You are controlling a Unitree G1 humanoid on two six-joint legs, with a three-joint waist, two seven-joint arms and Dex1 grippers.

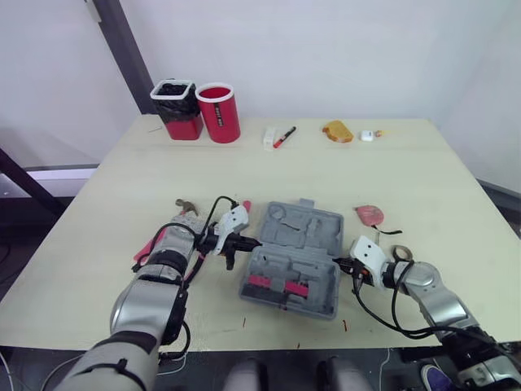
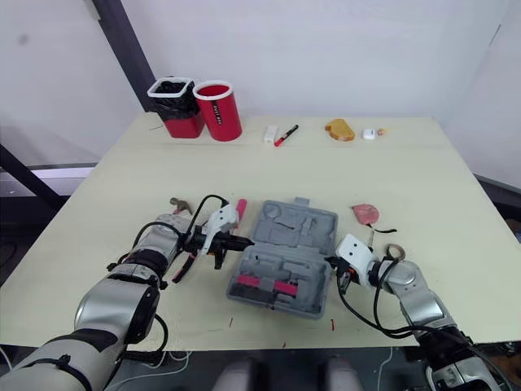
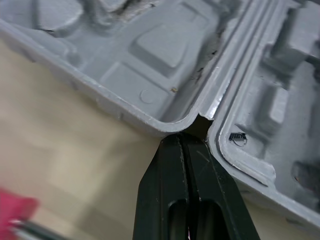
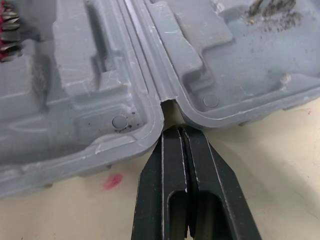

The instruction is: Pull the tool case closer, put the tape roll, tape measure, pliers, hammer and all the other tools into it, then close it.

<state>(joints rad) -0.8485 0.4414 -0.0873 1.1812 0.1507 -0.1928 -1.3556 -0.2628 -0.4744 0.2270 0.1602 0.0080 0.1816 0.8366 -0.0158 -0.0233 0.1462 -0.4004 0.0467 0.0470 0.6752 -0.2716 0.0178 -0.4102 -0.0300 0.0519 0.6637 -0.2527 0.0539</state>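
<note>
The grey tool case point(image 1: 297, 252) lies open in the middle of the table, with red-handled pieces point(image 1: 277, 285) in its near half. My left gripper point(image 1: 249, 242) is shut, its tips touching the hinge notch on the case's left side point(image 3: 200, 122). My right gripper point(image 1: 345, 264) is shut too, its tips at the hinge notch on the right side point(image 4: 167, 102). The hammer's red handle lies left of my left arm, and its brown head point(image 1: 186, 206) lies behind it. A pink tape measure point(image 1: 370, 215) sits right of the case. A tape roll point(image 1: 403, 253) lies by my right wrist.
At the back left stand a red bin with a black liner point(image 1: 175, 107) and a red cup point(image 1: 218, 112). A red marker point(image 1: 284, 136), a white piece point(image 1: 269, 135), an orange object point(image 1: 337, 131) and a small white item point(image 1: 367, 136) line the far edge.
</note>
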